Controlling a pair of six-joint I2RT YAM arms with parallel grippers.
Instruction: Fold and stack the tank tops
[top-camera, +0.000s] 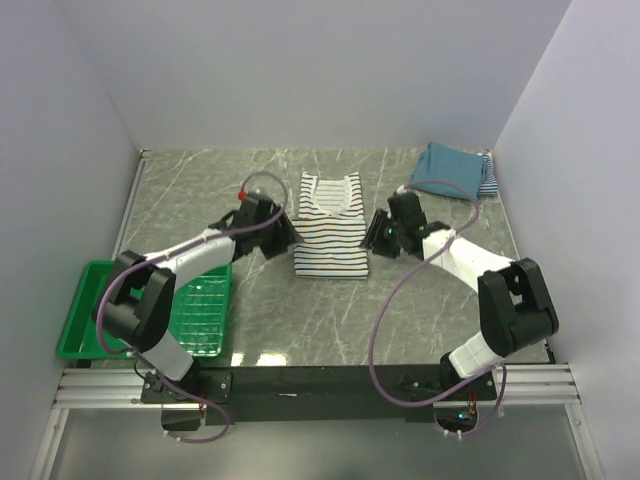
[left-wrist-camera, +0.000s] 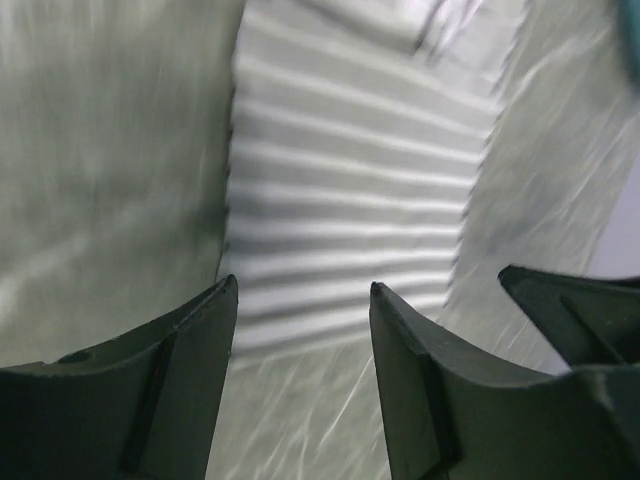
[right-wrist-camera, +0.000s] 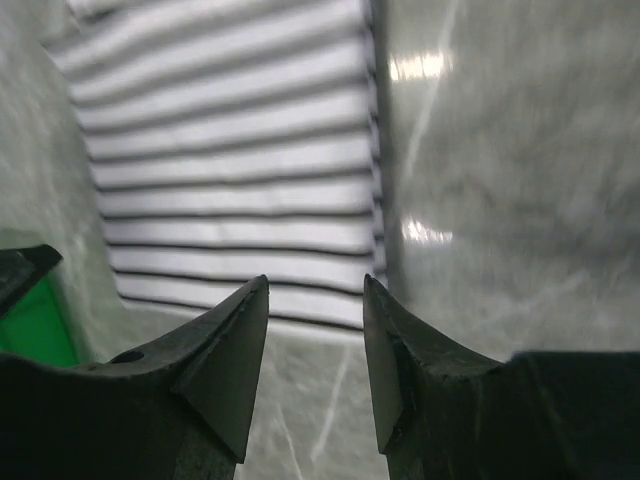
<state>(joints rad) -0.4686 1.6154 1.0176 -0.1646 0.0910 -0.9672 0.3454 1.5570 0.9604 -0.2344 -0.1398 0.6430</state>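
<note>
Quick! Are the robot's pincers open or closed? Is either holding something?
Left pincer: open, empty, beside the black-and-white striped cloth tank top.
Right pincer: open, empty.

- The black-and-white striped tank top (top-camera: 330, 235) lay flat in the middle of the table (top-camera: 200, 190). Its neckline and straps pointed to the far side and its hem to the near side. It formed a narrow oblong with straight side edges.
- The teal-blue tank top (top-camera: 448, 168) lay folded into a compact block at the far right corner, well apart from the broad-striped one.
- The navy-and-white striped tank top (top-camera: 489, 177) showed only as a thin strip along the teal one's right edge, touching it and apparently lying beneath it.
</note>
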